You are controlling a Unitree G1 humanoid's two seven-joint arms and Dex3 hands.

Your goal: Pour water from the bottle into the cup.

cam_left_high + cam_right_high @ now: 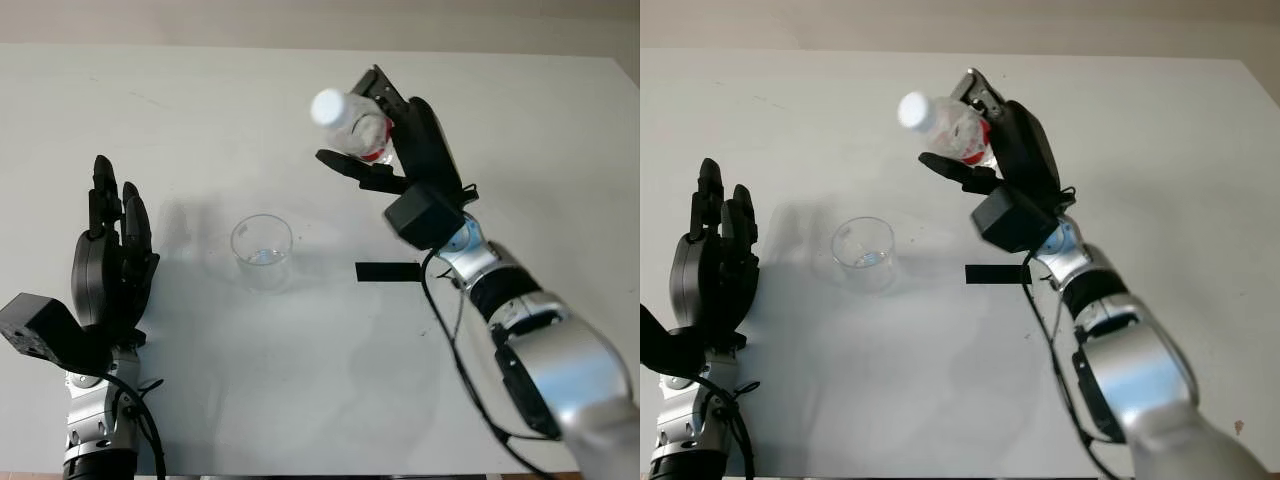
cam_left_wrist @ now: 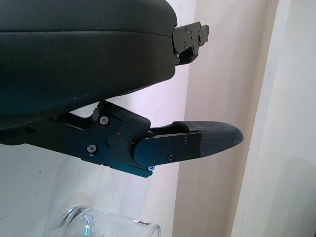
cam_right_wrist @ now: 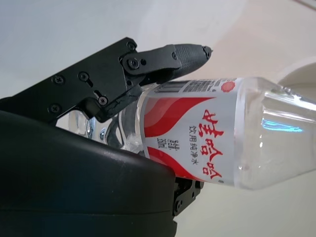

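A clear plastic bottle (image 1: 350, 122) with a white cap and a red-and-white label (image 3: 197, 131) is held in the air by my right hand (image 1: 385, 150), which is shut on it. The bottle tilts, cap toward the left, up and to the right of the cup. The clear plastic cup (image 1: 262, 250) stands upright on the white table (image 1: 200, 120), with what looks like a little water at its bottom; its rim (image 2: 106, 227) shows in the left wrist view. My left hand (image 1: 112, 250) is open at the left of the cup, apart from it.
A small black strip (image 1: 387, 272) lies on the table right of the cup, under my right wrist. The table's far edge meets a pale wall at the back.
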